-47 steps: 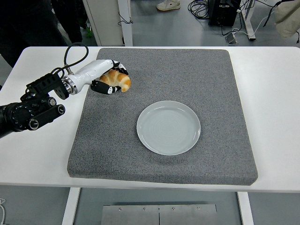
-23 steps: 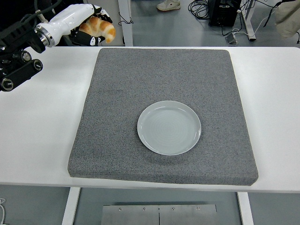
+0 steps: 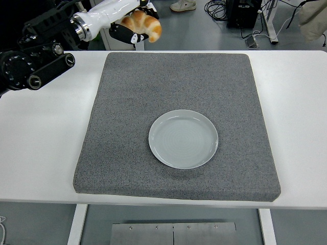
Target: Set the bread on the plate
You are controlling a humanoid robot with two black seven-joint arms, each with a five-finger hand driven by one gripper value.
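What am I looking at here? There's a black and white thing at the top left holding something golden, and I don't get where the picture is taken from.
The picture comes from a camera high on the robot itself, looking forward and down over its white table. The jointed black arm entering from the left is the robot's own left arm, and it ends in the left hand, with a white shell and five dark fingers. Those fingers are curled around the bread, a golden croissant-shaped piece, held in the air near the far edge of the grey mat. On the mat sits an empty pale plate, where the bread is meant to go. The right arm is not in the picture. The floor, cables and someone's shoe show beyond the table.
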